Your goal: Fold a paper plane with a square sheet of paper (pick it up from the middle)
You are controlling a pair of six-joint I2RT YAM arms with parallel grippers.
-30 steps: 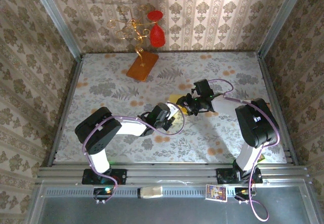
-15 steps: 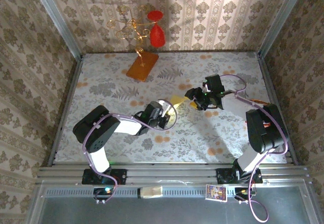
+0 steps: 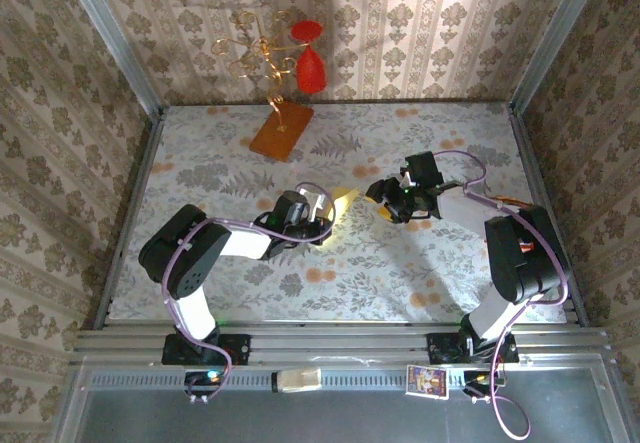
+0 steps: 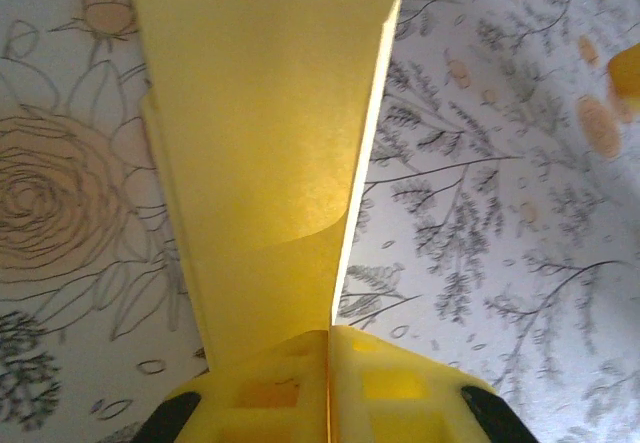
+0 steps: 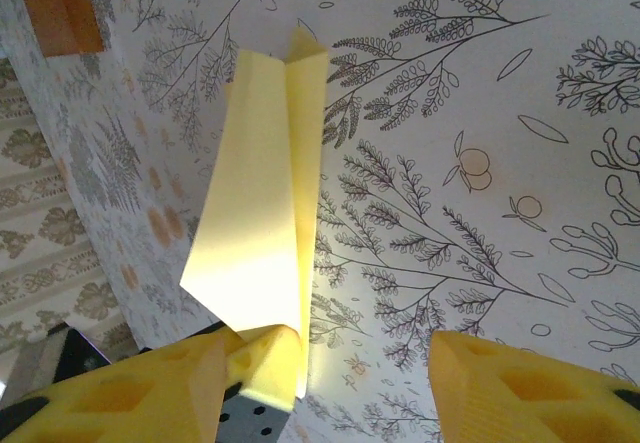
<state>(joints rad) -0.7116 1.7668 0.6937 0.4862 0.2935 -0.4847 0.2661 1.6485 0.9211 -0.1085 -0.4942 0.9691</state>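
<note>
The square sheet of paper (image 3: 346, 198) is pale yellow and folded into a narrow pointed shape with a centre crease. It is held just above the table's middle. My left gripper (image 3: 325, 209) is shut on its near end. In the left wrist view the paper (image 4: 265, 153) rises straight out of the closed left gripper (image 4: 328, 341). My right gripper (image 3: 382, 201) stands open just right of the paper. In the right wrist view the folded paper (image 5: 262, 203) lies near the left finger of the open right gripper (image 5: 330, 388), and nothing is pinched between its fingers.
An orange-brown slab (image 3: 281, 129) bearing a gold wire stand with red ornaments (image 3: 308, 63) sits at the back of the floral table (image 3: 450, 273). The slab's corner (image 5: 55, 8) appears in the right wrist view. Patterned walls enclose the table on three sides.
My right gripper has opened, let go of the paper and drawn back to the right. My left gripper has closed fully on the paper and shifted slightly left.
</note>
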